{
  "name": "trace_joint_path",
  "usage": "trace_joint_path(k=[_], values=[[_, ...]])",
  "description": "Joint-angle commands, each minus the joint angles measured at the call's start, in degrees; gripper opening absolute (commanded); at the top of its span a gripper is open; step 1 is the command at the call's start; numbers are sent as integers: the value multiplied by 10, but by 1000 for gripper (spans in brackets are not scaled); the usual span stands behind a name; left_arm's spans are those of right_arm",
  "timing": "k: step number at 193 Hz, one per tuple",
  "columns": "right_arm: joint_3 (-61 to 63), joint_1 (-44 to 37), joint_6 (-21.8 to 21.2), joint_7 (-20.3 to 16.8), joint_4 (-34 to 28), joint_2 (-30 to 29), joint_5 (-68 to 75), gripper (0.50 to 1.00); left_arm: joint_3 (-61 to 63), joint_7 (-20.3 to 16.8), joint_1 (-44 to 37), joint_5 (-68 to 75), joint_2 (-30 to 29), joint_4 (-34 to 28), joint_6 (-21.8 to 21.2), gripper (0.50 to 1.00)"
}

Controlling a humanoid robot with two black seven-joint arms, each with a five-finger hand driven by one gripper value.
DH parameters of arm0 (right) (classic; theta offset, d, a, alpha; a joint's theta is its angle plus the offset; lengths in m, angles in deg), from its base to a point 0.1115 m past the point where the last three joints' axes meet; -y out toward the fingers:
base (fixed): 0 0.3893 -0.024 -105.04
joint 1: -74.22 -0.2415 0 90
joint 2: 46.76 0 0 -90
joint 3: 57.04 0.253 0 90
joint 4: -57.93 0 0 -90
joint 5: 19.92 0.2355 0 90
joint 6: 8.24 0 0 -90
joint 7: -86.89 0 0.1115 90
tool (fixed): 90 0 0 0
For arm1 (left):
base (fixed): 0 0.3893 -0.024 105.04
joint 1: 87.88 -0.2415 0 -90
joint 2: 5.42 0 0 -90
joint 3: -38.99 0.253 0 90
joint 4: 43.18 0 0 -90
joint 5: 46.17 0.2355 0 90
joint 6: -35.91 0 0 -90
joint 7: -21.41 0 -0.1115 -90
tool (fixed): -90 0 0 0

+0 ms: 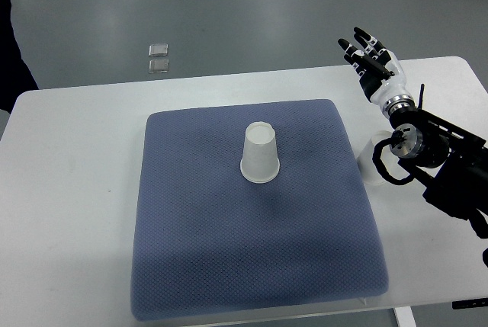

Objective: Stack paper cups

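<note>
A white paper cup (260,155) stands upside down near the middle of the blue-grey mat (229,258). My right hand (371,56) is held over the table's far right part, well to the right of the cup and apart from it. Its fingers are spread and it holds nothing. A small white object (367,164) lies on the table just off the mat's right edge. It is partly hidden under my right wrist, and I cannot tell what it is. The left arm is not in view.
The mat lies on a white table (69,190). My right forearm (450,167) with its black cables crosses the table's right side. Two small clear squares (158,57) lie on the grey floor beyond the table. A dark shape (11,52) shows at the left edge.
</note>
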State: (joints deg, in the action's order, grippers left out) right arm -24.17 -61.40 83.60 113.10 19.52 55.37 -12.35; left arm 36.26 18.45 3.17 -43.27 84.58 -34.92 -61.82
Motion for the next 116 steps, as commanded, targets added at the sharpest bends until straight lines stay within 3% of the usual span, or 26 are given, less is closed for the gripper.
trace_joint_path(k=[1,116], values=[[0,0,0,0,0,0,0,911,0,0,0,0,0,-1,0,1000],[0,0,0,0,0,1,0,911,0,0,0,0,0,-1,-1,1000]])
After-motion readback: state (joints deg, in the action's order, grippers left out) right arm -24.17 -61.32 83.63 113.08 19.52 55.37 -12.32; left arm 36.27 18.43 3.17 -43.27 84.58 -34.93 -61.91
